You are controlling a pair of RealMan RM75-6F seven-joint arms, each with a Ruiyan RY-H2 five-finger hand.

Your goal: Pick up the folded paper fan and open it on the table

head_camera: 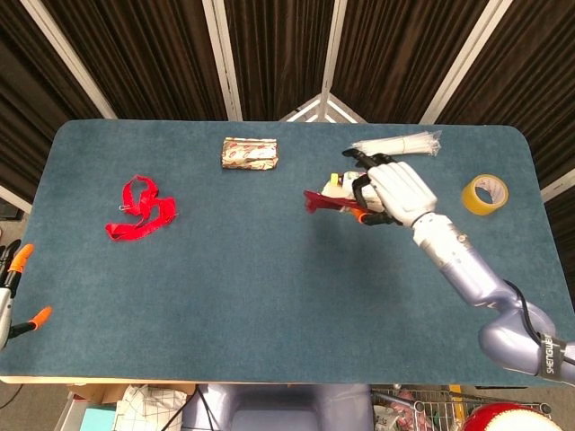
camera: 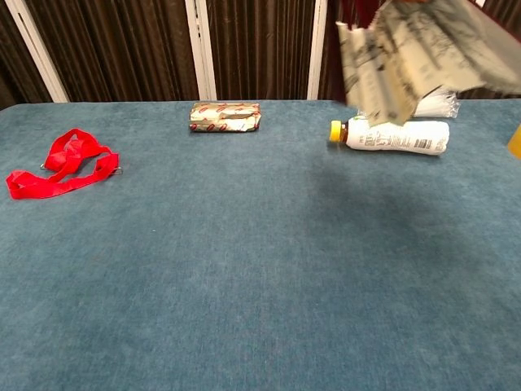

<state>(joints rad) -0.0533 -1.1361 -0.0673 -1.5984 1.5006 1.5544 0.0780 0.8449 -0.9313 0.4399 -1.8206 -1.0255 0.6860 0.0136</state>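
My right hand (head_camera: 392, 189) holds the paper fan (head_camera: 325, 199) in the air above the back right of the table (head_camera: 269, 296). From the head view the fan shows almost edge-on, its red ribs sticking out left of the hand. In the chest view the fan (camera: 419, 45) hangs spread at the top right, printed paper facing the camera, and the hand itself lies out of frame. My left hand (head_camera: 16, 292) shows only partly at the lower left edge, off the table, its orange-tipped fingers apart and holding nothing.
A white bottle with a yellow cap (camera: 395, 136) lies under the fan. Behind it lies a bundle of clear straws (head_camera: 396, 145). A tape roll (head_camera: 485, 194) sits far right, a wrapped packet (head_camera: 250, 153) at the back, a red ribbon (head_camera: 139, 208) on the left.
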